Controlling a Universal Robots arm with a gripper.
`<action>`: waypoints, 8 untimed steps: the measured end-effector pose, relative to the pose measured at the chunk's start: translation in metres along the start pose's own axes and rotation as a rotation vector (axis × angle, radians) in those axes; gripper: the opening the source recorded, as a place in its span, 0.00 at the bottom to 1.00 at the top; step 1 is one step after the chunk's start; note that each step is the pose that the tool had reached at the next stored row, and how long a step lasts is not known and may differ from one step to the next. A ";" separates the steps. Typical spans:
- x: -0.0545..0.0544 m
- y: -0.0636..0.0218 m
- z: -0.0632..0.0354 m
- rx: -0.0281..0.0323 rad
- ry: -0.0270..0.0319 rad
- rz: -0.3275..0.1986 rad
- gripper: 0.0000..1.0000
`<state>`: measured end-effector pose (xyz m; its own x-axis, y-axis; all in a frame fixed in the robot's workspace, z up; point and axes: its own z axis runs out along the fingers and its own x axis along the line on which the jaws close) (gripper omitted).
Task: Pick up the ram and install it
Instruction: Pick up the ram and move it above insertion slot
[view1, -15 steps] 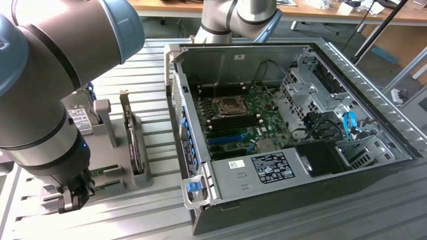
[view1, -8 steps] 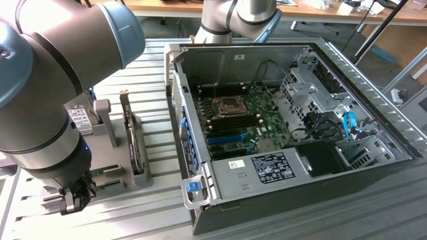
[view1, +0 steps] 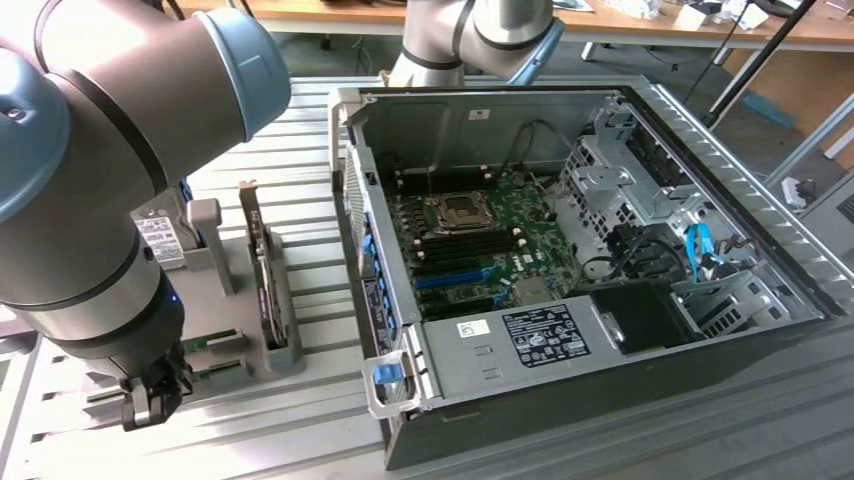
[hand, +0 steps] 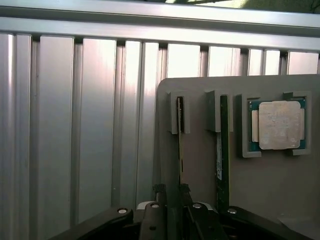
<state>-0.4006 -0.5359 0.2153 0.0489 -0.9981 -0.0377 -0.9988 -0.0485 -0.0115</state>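
Robot gripper (hand: 172, 190), fingers (hand: 159, 191) apart and holding nothing, hovers at the near end of the ram (hand: 180, 145), which stands on edge in 1 of 2 slotted posts (hand: 175, 112) on the grey holder (hand: 200, 150). In the exterior view the gripper hangs at 7 o'clock. The stick's top edge is thin, so a close that lands off-centre would likely tip or twist it in its slot. A crooked pull could bind it against the post.

Just beside it, in the 2nd post, stands a darker, thicker board (hand: 223, 140). The gap between the 2 is narrow, and the finger on that side could brush it. Past that board a square processor chip (hand: 277, 125) lies in its own pocket, well apart from the fingers.

On the ram's other side the holder ends, and the bare slatted table (hand: 55, 125) gives the widest room to move.

Farther off, at 3 o'clock from the holder in the exterior view, the open computer case (view1: 507, 120) lies on its side. Its raised wall, the cables (view1: 701, 250) and the drive cage (view1: 614, 180) crowd the motherboard (view1: 487, 240), so any drop to a slot looks tight.
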 end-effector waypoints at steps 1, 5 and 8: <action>0.000 0.0000 -0.0001 0.0001 -0.0001 0.000 0.24; 0.000 -0.0001 -0.0025 0.0006 -0.0005 0.000 0.24; 0.000 -0.0001 -0.0042 0.0005 -0.0004 0.000 0.24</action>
<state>-0.4005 -0.5358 0.2195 0.0488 -0.9981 -0.0381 -0.9988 -0.0484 -0.0120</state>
